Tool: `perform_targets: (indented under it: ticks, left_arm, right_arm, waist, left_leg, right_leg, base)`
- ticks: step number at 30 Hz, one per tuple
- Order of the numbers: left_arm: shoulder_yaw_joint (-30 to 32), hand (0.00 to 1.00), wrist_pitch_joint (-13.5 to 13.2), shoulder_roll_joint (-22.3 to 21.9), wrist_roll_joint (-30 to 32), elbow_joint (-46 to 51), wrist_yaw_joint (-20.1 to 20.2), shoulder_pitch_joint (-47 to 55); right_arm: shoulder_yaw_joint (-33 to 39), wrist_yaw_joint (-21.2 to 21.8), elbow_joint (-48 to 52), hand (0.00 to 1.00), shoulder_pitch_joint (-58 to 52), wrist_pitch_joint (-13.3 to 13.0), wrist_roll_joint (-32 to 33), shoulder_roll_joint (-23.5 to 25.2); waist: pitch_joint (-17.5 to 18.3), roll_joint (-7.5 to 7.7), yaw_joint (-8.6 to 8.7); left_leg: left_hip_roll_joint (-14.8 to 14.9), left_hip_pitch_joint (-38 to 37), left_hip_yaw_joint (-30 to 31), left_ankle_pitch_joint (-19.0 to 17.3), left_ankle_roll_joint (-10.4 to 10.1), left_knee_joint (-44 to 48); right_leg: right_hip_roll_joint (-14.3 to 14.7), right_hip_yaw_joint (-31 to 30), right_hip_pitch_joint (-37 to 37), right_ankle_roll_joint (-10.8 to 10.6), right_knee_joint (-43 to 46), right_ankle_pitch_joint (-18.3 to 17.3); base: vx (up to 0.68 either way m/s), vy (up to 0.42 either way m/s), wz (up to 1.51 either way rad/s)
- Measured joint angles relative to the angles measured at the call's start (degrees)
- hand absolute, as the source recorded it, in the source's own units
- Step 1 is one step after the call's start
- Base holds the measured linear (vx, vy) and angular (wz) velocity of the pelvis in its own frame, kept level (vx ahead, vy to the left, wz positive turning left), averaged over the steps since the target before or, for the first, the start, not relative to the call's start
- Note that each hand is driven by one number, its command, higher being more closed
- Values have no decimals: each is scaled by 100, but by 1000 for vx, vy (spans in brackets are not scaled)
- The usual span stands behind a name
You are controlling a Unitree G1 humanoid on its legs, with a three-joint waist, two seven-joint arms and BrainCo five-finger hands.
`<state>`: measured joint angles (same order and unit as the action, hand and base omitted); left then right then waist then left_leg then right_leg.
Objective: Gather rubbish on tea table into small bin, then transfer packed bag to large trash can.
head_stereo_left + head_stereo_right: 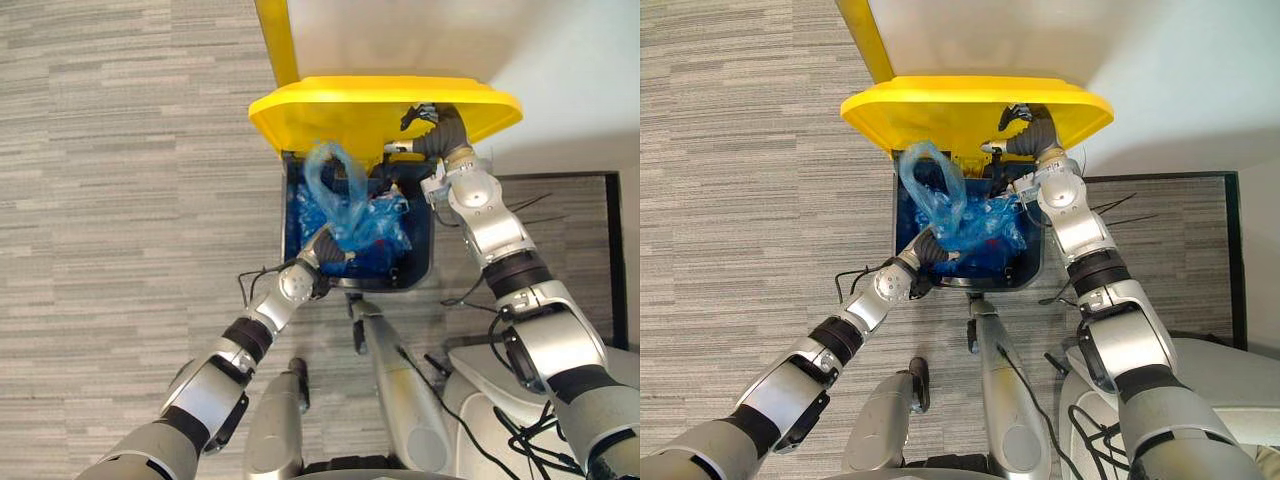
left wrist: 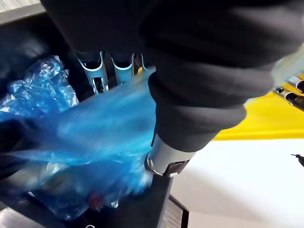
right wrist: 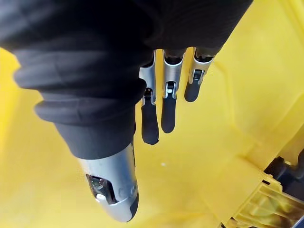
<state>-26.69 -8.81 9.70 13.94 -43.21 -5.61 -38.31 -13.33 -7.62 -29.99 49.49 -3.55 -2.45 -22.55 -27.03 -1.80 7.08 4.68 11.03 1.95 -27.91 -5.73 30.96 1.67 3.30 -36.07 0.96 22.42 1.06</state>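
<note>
- The left hand (image 1: 328, 250) is over the near edge of the open bin. Its fingers and thumb are closed on a crumpled blue bag (image 1: 337, 200), and the thin plastic bunches between them in the left wrist view.
- From that grip a loop of the bag stands up above the hand, while its fuller, wrinkled part hangs on the far side, down inside the bin's mouth.
- The right hand (image 3: 165, 102) is up under the yellow lid (image 1: 340, 112). Its fingers are straight and flat against the lid's underside, curled round nothing, and the lid is tipped back and open.
- The large trash can (image 1: 1032, 272) has dark walls and stands right in front of the robot. Darker blue plastic (image 1: 298, 215) shows inside along its left wall, beside the paler bag.
- So the packed bag is at the can, partly in the opening and gripped by the left hand.
- Round the can there is grey striped carpet (image 1: 120, 200), and a white wall (image 1: 400, 35) rises just behind the raised lid.
</note>
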Motion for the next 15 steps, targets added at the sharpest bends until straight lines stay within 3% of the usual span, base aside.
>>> perform_targets:
  ticks: [8,10,12,14,15]
  left_arm:
    - [607,0,-9,184,29,127,-69,1227]
    - [881,0,-19,205,19,322,-68,1745]
    - [1340,0,-62,210,-63,587,-62,2515]
    - [1741,0,-61,240,-264,722,-56,3038]
    - [2077,0,-53,252,-417,829,-50,3406]
  right_arm:
    - [209,106,475,0,-1497,-31,-86,437]
    - [255,229,653,0,-2077,-32,-184,575]
    - [420,309,850,0,-2976,-49,-243,823]
    - [449,432,892,0,-3482,-56,-267,903]
    - [494,519,905,0,-3832,-62,-281,902]
  waist:
    - [172,2,-18]
    - [173,5,-95]
    - [326,123,-216]
    - [542,279,-319]
    - [598,348,-339]
  left_leg:
    - [-60,-580,223,105,-60,-103]
    - [-78,-891,207,115,-63,-159]
    - [-239,-1217,143,180,56,-231]
    - [-408,-1304,0,253,188,-291]
    - [-492,-1379,-97,314,295,-264]
  right_leg:
    - [-149,207,696,-13,-92,8]
    - [-162,222,1008,-13,-107,8]
    - [-251,134,1293,-48,-91,33]
    - [-328,-8,1312,-275,-164,188]
    - [-375,-55,1470,-580,-462,477]
  base:
    - [-52,-20,18]
    - [-47,1,8]
    - [-106,40,-6]
    - [-154,60,-27]
    - [-264,88,-77]
